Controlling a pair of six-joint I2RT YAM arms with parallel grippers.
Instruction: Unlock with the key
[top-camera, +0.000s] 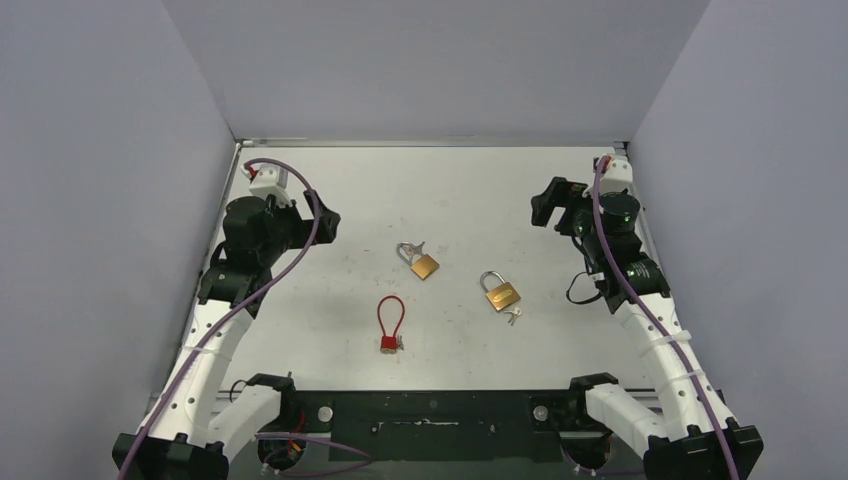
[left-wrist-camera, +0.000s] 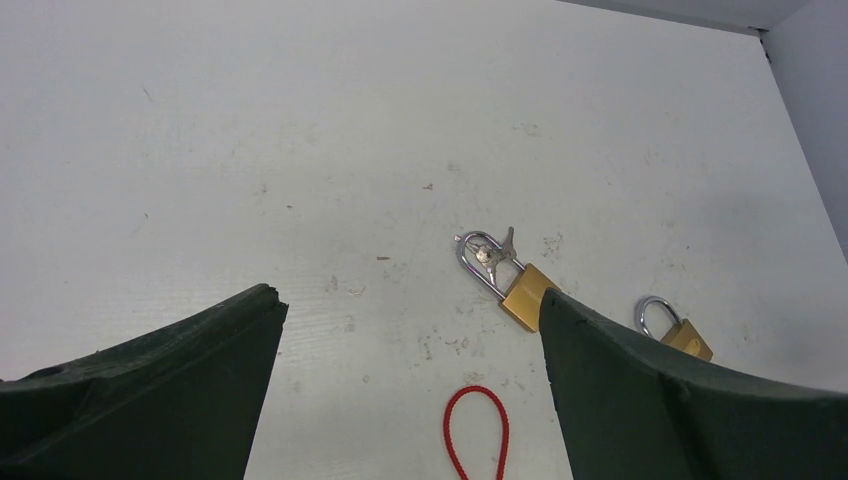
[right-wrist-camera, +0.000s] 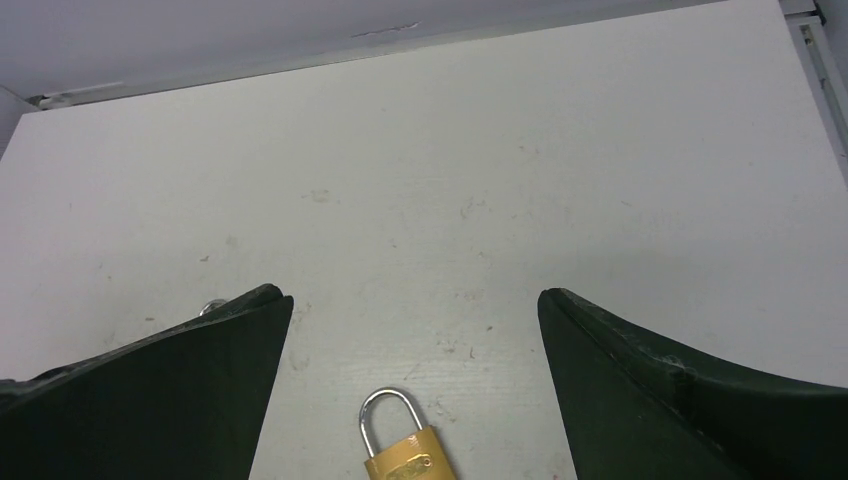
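Observation:
Three locks lie on the white table. A brass padlock (top-camera: 424, 264) lies mid-table with keys on its shackle (left-wrist-camera: 492, 254). A second brass padlock (top-camera: 499, 292) lies to its right with a key (top-camera: 513, 317) at its base; it shows in the right wrist view (right-wrist-camera: 402, 450) and the left wrist view (left-wrist-camera: 675, 327). A red cable lock (top-camera: 391, 322) lies nearer the front; its loop shows in the left wrist view (left-wrist-camera: 477, 430). My left gripper (top-camera: 325, 222) is open and empty at the left. My right gripper (top-camera: 543, 205) is open and empty at the right.
Grey walls close the table on the left, back and right. A metal rail (top-camera: 430, 143) runs along the back edge. The arm bases and a black bar (top-camera: 430, 412) stand at the front edge.

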